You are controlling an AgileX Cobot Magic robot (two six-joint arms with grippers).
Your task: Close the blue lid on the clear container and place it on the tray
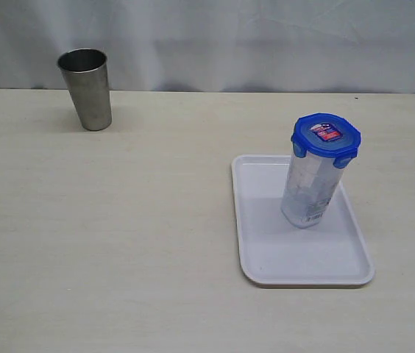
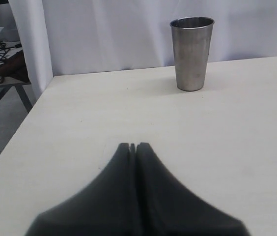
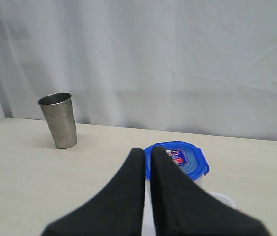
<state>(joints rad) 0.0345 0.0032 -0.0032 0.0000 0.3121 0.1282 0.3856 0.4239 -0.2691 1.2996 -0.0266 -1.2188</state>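
I see the tall clear plastic container (image 1: 309, 195), a smooth see-through tumbler that narrows slightly toward its base. It stands upright on the flat white plastic tray (image 1: 266, 250), with its base roughly mid-tray and well inside the low raised rim. Its long axis runs straight up from the tray, wide mouth uppermost. A white barcode label sits low on its wall.

The small round bright-blue plastic lid (image 1: 326, 137) sits on the mouth, sticker face up. Its flaps are folded down over the rim, though I cannot tell whether they have snapped home. The tray is a glossy rectangle with rounded corners, and its long side runs away from the exterior camera.

Far off on the left of the pale, faintly grained tabletop (image 1: 119, 235) stands an opaque brushed steel cup (image 1: 86, 88). It is tapered, open at the top and dull grey. A creased white cloth backdrop (image 1: 229, 37) hangs behind the table.

My left gripper (image 2: 133, 146) has its matte black fingers pressed together on nothing, above bare table. My right gripper (image 3: 147, 152) is likewise closed and empty, its tips in front of the lid in the right wrist view. Neither shows in the exterior view.
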